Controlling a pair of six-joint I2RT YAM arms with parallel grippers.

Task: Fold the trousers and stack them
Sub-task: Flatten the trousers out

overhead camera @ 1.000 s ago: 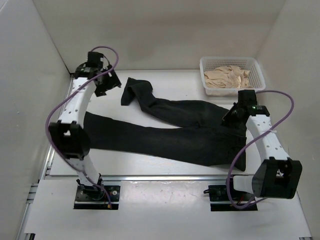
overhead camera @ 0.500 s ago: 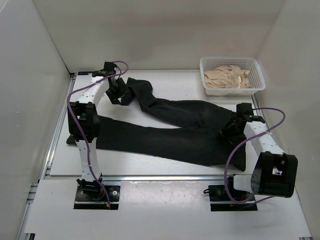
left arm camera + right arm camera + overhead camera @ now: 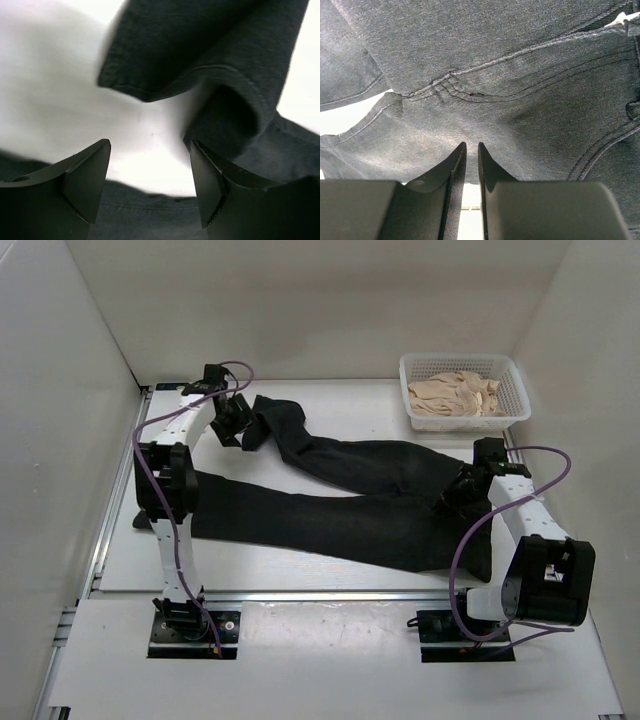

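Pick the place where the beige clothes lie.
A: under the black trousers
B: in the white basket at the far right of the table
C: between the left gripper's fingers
B: the beige clothes sit heaped inside the white basket, apart from the black trousers.

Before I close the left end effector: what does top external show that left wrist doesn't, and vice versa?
Only top external: the whole trousers spread across the table, the right end effector at their waist, and the basket of beige cloth. Only left wrist: the left end effector open, bare table between its fingers. Both: the folded cuff just ahead of it.
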